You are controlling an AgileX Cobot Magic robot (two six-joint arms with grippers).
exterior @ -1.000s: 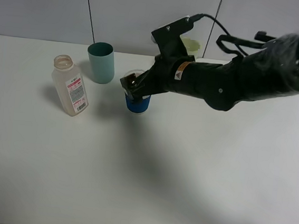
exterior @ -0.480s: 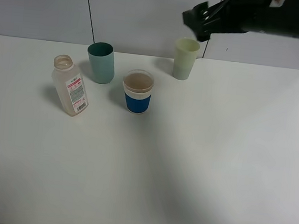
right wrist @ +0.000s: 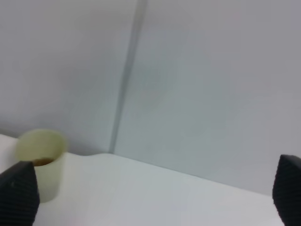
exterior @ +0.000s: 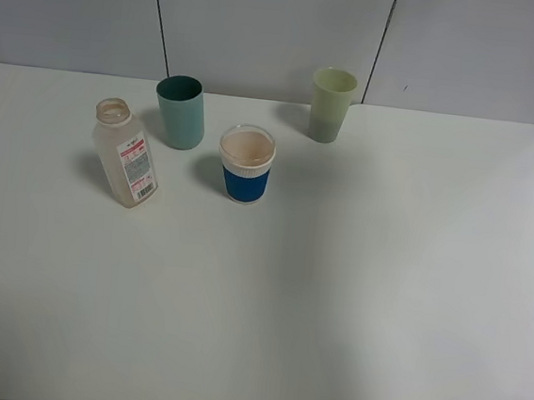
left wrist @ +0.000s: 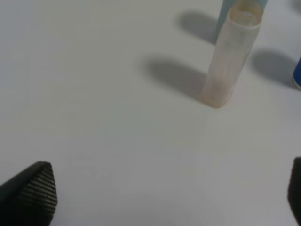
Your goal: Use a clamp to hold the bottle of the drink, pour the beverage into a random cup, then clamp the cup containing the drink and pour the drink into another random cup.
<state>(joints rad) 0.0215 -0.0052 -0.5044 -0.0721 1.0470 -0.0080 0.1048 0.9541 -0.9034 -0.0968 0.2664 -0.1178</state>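
The small clear plastic bottle with the red-and-white label looks empty and stands on the white table, near the dark teal tumbler. The short white cup with the blue band looks empty too. I can see brown drink in the pale yellow-green plastic tumbler at the back. So I think both pours are done. My left gripper and right gripper are spread wide, holding and touching nothing.
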